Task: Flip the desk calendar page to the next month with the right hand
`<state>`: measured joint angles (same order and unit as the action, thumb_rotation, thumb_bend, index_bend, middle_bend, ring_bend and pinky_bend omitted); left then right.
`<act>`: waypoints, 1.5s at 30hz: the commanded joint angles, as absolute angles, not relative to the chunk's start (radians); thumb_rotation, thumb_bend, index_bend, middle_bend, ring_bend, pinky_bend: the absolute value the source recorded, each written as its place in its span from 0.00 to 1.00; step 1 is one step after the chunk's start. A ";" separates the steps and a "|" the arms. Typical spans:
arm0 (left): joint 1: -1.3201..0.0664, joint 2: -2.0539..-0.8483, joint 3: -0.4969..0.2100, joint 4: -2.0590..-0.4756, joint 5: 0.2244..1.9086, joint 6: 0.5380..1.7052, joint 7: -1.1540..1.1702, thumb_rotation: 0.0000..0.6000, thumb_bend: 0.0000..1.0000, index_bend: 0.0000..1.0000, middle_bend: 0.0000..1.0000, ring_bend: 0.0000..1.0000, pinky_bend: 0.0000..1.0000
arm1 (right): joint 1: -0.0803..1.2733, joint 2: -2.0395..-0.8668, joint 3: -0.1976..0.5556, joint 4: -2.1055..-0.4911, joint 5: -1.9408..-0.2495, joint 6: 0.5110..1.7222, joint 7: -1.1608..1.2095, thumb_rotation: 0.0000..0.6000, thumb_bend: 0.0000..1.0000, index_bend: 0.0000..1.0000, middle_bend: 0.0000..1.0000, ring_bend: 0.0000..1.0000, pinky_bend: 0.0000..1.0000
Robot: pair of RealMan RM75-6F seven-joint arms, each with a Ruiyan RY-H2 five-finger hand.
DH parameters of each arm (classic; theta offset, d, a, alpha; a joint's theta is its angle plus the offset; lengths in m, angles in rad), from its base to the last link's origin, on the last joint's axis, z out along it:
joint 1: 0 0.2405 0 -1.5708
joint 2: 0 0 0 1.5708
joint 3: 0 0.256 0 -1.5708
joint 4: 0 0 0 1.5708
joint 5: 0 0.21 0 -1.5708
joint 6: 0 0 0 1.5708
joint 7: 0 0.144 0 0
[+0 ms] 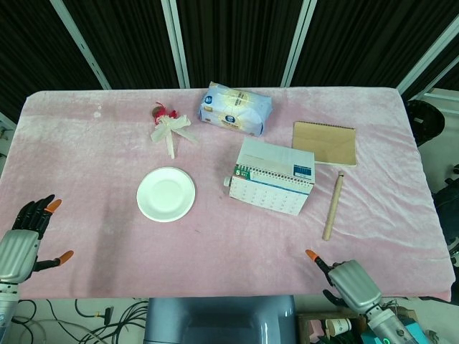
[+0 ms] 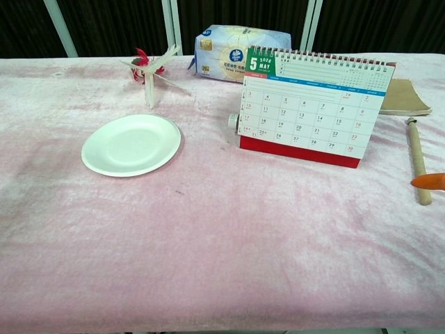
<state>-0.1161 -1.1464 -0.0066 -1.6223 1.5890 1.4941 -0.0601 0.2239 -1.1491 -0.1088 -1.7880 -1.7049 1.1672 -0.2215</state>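
Note:
The desk calendar (image 1: 274,177) stands right of the table's middle, its front page reading May with a green 5; the chest view shows the calendar (image 2: 311,106) face on. My right hand (image 1: 346,282) hovers at the table's front edge, below and to the right of the calendar and well apart from it. It holds nothing, and one orange-tipped finger points toward the table. In the chest view only an orange fingertip (image 2: 427,181) pokes in at the right edge. My left hand (image 1: 21,241) hangs off the front left corner, fingers spread and empty.
A white plate (image 1: 166,194) lies left of the calendar. A ribbon bow (image 1: 171,127) and a tissue pack (image 1: 235,108) sit behind. A brown notebook (image 1: 325,142) and a cardboard tube (image 1: 333,206) lie right of the calendar, the tube close to my right hand.

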 commanded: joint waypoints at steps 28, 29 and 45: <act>-0.119 -1.152 -0.016 -1.616 1.568 1.488 -0.066 1.00 0.00 0.00 0.00 0.00 0.00 | 0.394 -1.413 0.131 -1.840 -0.990 1.027 -0.490 1.00 0.41 0.00 0.82 0.85 0.93; -0.119 -1.153 -0.016 -1.616 1.567 1.487 -0.066 1.00 0.00 0.00 0.00 0.00 0.00 | 0.397 -1.416 0.133 -1.839 -0.983 1.030 -0.492 1.00 0.41 0.00 0.82 0.85 0.93; -0.120 -1.156 -0.018 -1.620 1.557 1.479 -0.059 1.00 0.00 0.00 0.00 0.00 0.00 | 0.437 -1.439 0.146 -1.803 -0.916 1.059 -0.496 1.00 0.41 0.00 0.82 0.85 0.93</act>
